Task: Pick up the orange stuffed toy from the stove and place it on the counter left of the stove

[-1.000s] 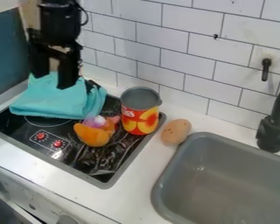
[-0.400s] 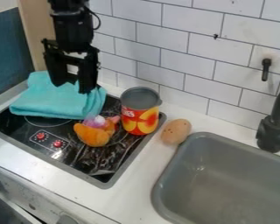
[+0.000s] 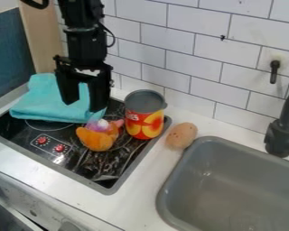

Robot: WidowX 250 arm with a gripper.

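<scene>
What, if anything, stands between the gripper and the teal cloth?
Nothing visible: the open gripper hangs over the teal cloth. The orange toy lies nearer the camera, the can to the view's right.

The gripper (image 3: 83, 104) hangs, fingers apart, in front of the folded teal towel (image 3: 47, 101) at the stove's back left corner. A red and yellow can (image 3: 145, 121) stands upright at the back right corner of the stove (image 3: 104, 185). Left of it lies an orange and purple toy (image 3: 99, 137); red knobs (image 3: 59, 148) sit near the front edge. On the counter (image 3: 137, 189), a potato (image 3: 182, 136) lies between the stove's right edge and the sink's (image 3: 231, 180) back left corner.
</scene>
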